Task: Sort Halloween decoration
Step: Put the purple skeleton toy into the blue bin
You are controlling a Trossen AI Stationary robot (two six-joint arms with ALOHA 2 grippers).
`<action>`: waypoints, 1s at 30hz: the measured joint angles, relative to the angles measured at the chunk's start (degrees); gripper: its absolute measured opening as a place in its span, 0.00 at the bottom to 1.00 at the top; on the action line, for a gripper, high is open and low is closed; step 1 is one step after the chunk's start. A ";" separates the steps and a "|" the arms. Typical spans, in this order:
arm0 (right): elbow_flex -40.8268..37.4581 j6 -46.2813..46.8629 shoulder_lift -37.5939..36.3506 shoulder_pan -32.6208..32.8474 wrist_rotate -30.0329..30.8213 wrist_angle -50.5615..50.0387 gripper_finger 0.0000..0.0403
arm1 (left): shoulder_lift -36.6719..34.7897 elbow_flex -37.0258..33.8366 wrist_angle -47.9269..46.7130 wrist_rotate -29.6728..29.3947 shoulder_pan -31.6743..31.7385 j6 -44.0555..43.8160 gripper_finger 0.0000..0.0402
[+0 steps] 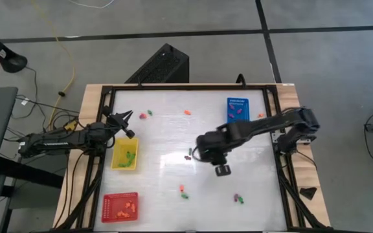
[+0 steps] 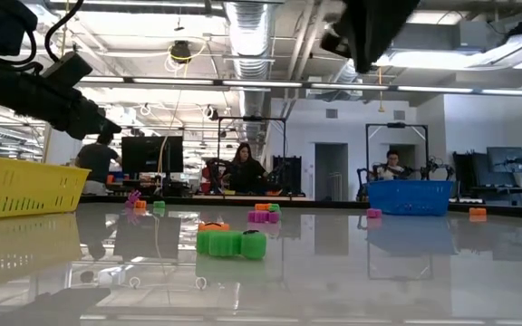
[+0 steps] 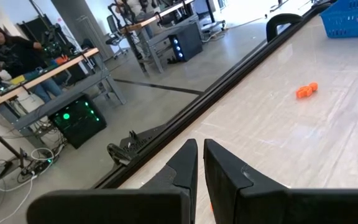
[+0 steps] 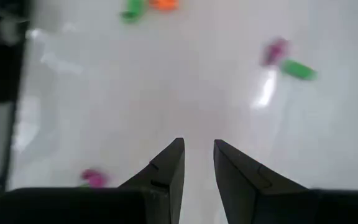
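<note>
The right pincer (image 1: 222, 169) hangs over the middle of the counter (image 1: 160, 194), its fingers (image 4: 166, 165) a narrow gap apart and holding nothing, with bare white surface directly beneath it. The Halloween decoration is scattered: a purple and green pair (image 4: 286, 59) lies well ahead of the tips, a green and orange pair (image 4: 146, 6) farther off, and a purple piece (image 4: 92, 177) sits off to one side near the arm's base. Others already lie sorted in the yellow tray (image 1: 125, 155), the red tray (image 1: 120, 207) and the blue tray (image 1: 237, 109). The main risk, as I judge it, is a poor grasp: the pieces are tiny and lie in touching pairs of different colours, so a descent that is slightly off could pinch two at once and carry the wrong colour to a tray, or nudge a piece so it skids away on the glossy surface. The narrow opening also leaves little margin for straddling a piece. The left pincer (image 1: 123, 120), fingers almost together and empty, waits near the counter's far left edge beside the yellow tray; if both arms reach toward the centre together, they could cross paths.
</note>
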 joint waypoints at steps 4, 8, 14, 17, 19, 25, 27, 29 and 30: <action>-14.49 1.00 -6.83 -2.14 1.59 13.45 0.29 | 0.00 0.00 0.00 0.00 0.01 -0.01 0.04; -24.19 -0.85 -9.78 -3.27 1.44 31.38 0.29 | 0.02 0.00 0.00 0.00 0.00 -0.01 0.04; -29.66 -5.93 -3.18 0.67 -2.58 54.40 0.30 | 0.01 -0.01 0.00 0.00 0.02 -0.01 0.04; -27.92 -6.95 0.89 1.63 1.54 55.07 0.33 | 0.00 0.00 0.00 0.00 0.02 0.00 0.04; -26.34 -8.98 3.58 0.88 2.65 53.62 0.36 | 0.02 0.00 0.00 0.02 0.00 -0.02 0.04; -20.29 -11.28 9.70 -2.72 3.10 49.53 0.50 | 0.02 0.00 0.02 0.00 0.02 0.00 0.04; -18.33 -10.76 11.77 -4.09 3.07 48.17 0.54 | 0.02 0.00 0.00 -0.02 0.00 -0.02 0.04; -16.57 -10.45 13.46 -5.38 3.07 46.93 0.57 | 0.00 0.00 0.00 -0.01 0.01 0.00 0.04; -15.91 -10.39 14.18 -5.89 3.10 46.82 0.58 | 0.02 0.00 0.00 -0.01 0.02 -0.01 0.04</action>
